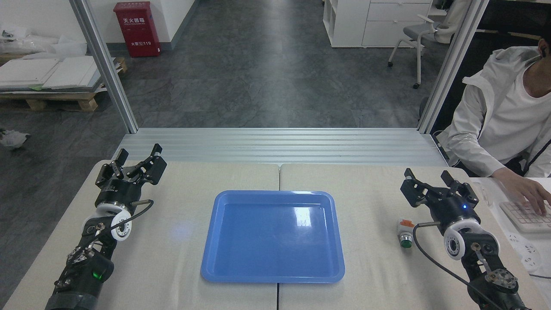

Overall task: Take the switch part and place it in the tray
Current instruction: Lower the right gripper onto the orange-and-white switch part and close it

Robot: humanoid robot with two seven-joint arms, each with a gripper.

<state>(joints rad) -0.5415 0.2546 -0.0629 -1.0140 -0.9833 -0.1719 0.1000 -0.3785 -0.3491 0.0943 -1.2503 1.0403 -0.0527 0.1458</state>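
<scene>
Beige table (172, 258), both grippers' jaws wide, empty

the scene is evenly and brightly lit from overhead. a white glare patch is reflected on the glossy tray (224, 267), toward its far right, and a faint bluish sheen is cast on the table (181, 228) to its left. shadows are soft and short. focus is sharp throughout; slight bending is seen in the frame posts (103, 64) near the edges.
</scene>
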